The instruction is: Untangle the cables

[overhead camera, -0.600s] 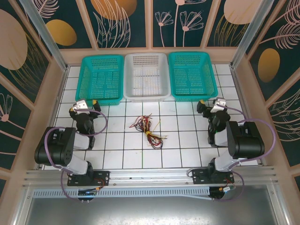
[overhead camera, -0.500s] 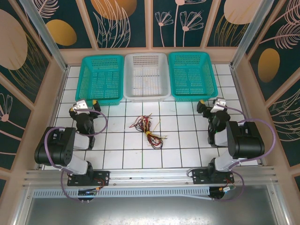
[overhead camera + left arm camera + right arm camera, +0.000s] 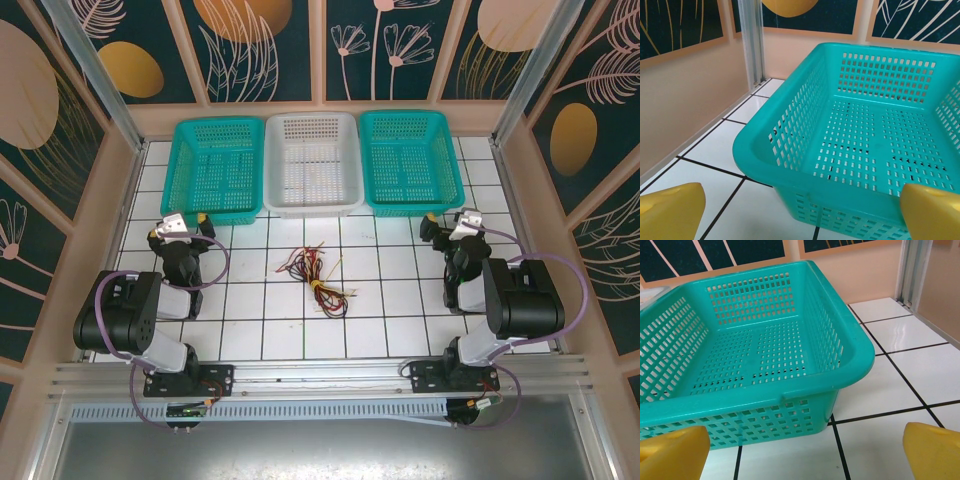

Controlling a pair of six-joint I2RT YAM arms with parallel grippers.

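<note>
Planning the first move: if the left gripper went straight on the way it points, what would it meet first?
Probably the near wall of the teal basket, straight ahead of the left gripper, which stands open; depth is hard to judge. The cables lie off to its right.

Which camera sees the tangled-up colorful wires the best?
The top camera. It looks down on the cables, a red, yellow and black bunch on the tiled table. The left wrist camera faces the left teal basket, and the right wrist camera faces the right teal basket.
</note>
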